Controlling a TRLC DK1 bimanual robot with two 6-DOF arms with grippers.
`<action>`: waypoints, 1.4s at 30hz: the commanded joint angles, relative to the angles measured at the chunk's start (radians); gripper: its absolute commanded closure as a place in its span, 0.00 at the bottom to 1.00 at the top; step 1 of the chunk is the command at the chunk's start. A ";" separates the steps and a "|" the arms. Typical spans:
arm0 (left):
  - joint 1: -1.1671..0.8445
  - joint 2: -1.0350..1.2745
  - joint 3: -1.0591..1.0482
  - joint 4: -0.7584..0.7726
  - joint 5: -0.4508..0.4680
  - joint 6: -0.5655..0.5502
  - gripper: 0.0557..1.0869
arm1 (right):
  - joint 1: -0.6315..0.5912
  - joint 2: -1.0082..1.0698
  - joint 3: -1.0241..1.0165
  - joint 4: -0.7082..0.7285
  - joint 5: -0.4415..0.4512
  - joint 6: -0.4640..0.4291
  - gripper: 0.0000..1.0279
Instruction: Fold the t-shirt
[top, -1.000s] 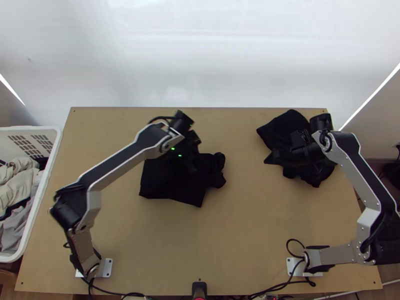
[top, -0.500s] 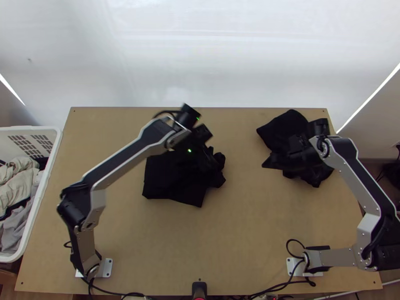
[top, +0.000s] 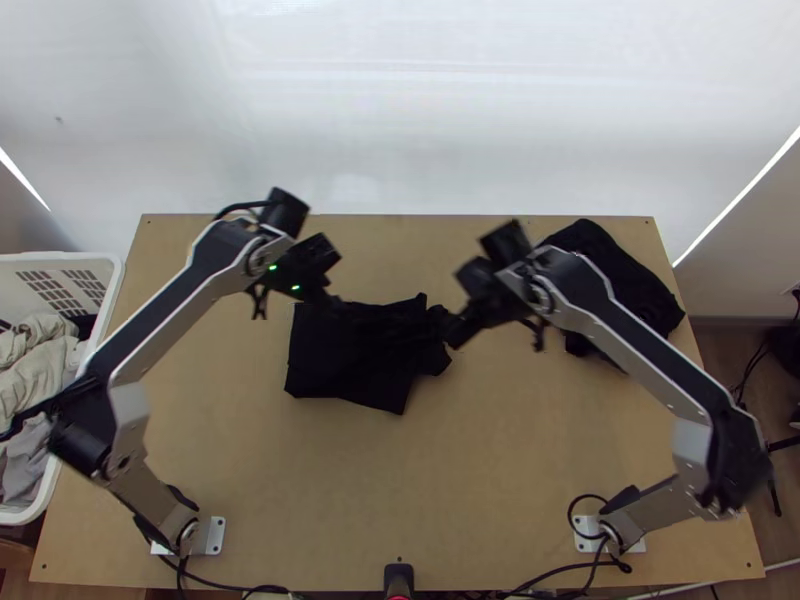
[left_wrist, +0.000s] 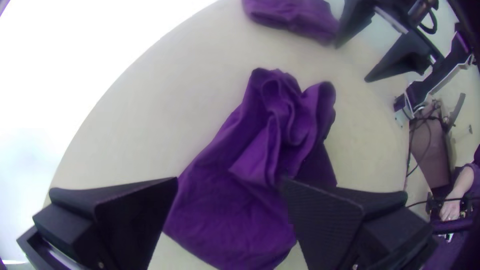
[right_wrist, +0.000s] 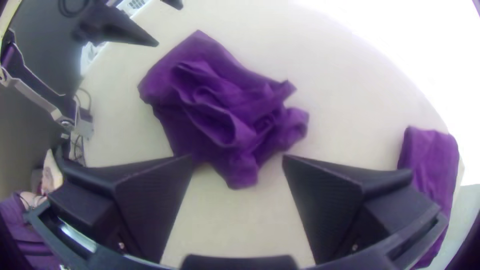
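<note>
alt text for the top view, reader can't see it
A rumpled black cloth lies mid-table between the robot's left arm and right arm; a second black cloth lies near the far right corner, and a white laundry basket stands at left.

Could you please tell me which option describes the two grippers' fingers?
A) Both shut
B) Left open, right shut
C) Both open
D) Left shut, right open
C: the left gripper and the right gripper each show a wide gap between their two fingers in the wrist views.
</note>
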 joint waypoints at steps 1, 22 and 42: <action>0.111 -0.150 -0.185 0.038 -0.038 0.070 0.05 | 0.180 0.137 0.256 0.025 0.079 -0.040 0.57; 0.243 -0.276 -0.313 0.120 -0.038 0.066 0.05 | 0.316 0.531 0.435 0.090 0.098 -0.121 0.45; 0.289 -0.268 -0.342 0.152 -0.033 0.076 0.05 | 0.247 0.101 0.006 0.156 0.057 -0.026 0.97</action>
